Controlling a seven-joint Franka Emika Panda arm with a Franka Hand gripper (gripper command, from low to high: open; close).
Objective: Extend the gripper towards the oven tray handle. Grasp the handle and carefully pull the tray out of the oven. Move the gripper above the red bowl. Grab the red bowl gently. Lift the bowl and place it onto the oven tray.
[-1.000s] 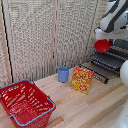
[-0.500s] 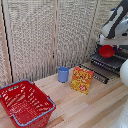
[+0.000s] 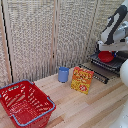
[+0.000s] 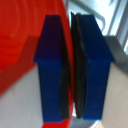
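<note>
In the exterior view the white arm reaches down at the right, and its gripper is shut on the rim of the red bowl. The bowl sits low over the dark wire tray, which sticks out of the oven at the exterior view's right edge. The oven tray handle is the tray's front bar, apart from the gripper. In the wrist view the gripper has its blue fingers pressed close together, with the red bowl filling one side. Whether the bowl touches the tray I cannot tell.
A yellow box stands on the wooden table just in front of the tray. A blue cup stands beside it. A large red plastic basket occupies the exterior view's lower left. A slatted screen backs the table.
The gripper has carried the red bowl downward and slightly toward the exterior view's right, closer to the tray. Nothing else has moved.
</note>
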